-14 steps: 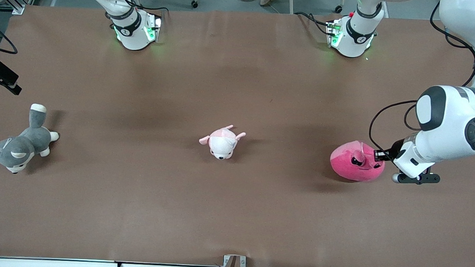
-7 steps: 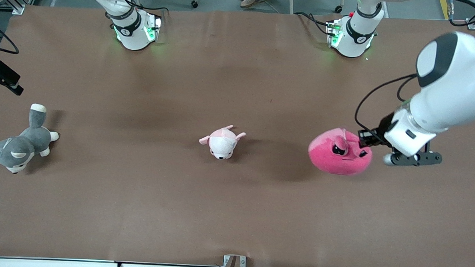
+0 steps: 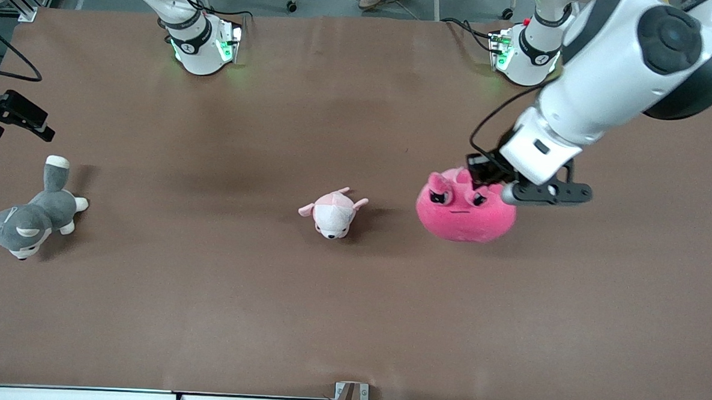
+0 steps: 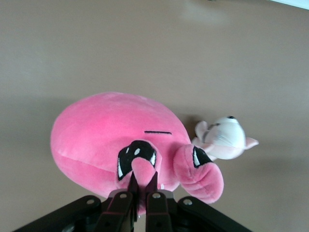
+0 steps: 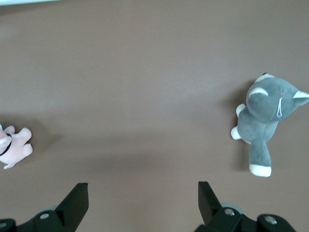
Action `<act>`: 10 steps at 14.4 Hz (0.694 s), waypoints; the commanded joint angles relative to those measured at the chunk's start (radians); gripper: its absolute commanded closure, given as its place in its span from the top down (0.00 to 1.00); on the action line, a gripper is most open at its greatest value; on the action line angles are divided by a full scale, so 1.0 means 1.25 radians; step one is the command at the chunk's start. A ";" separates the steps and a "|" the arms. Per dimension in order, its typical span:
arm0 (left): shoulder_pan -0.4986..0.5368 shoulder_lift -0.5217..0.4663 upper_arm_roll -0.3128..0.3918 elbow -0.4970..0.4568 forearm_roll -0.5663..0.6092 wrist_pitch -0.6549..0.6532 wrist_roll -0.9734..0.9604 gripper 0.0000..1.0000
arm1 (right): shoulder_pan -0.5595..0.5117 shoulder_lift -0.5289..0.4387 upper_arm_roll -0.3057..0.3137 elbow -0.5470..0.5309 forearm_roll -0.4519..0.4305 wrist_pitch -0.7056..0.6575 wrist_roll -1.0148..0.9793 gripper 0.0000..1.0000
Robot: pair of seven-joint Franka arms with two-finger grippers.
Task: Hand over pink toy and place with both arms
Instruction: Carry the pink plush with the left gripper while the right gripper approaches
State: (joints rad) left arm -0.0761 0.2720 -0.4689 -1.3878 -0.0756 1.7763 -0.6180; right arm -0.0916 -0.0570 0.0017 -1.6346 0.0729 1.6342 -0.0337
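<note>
The pink toy (image 3: 463,214), a round hot-pink plush with dark angry eyes, hangs from my left gripper (image 3: 480,172) high above the table, beside the pale plush. In the left wrist view the left gripper (image 4: 142,186) is shut on one small ear flap of the pink toy (image 4: 111,135). My right gripper (image 5: 143,193) is open and empty, high over the table at the right arm's end. A black part of it shows at the edge of the front view (image 3: 20,115).
A small pale pink-and-white plush (image 3: 333,213) lies mid-table; it shows in the left wrist view (image 4: 224,140) and the right wrist view (image 5: 14,145). A grey-and-white plush dog (image 3: 27,219) lies at the right arm's end, also in the right wrist view (image 5: 265,116).
My left gripper has lifted the pink toy and carried it from the left arm's end toward the pale plush mid-table. The right hand shifted slightly.
</note>
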 commanded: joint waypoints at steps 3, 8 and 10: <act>-0.138 0.060 0.000 0.072 -0.005 0.042 -0.197 0.00 | 0.000 0.001 0.005 0.020 0.122 -0.022 -0.005 1.00; -0.264 0.103 0.002 0.076 -0.005 0.176 -0.359 0.00 | 0.067 0.015 0.006 0.019 0.284 -0.046 -0.004 1.00; -0.314 0.136 0.003 0.090 -0.003 0.267 -0.429 0.00 | 0.110 0.044 0.006 0.019 0.339 -0.037 -0.002 1.00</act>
State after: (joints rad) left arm -0.4195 0.3928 -0.4700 -1.3331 -0.0758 2.0479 -1.0848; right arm -0.0016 -0.0408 0.0154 -1.6193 0.4289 1.5833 -0.0353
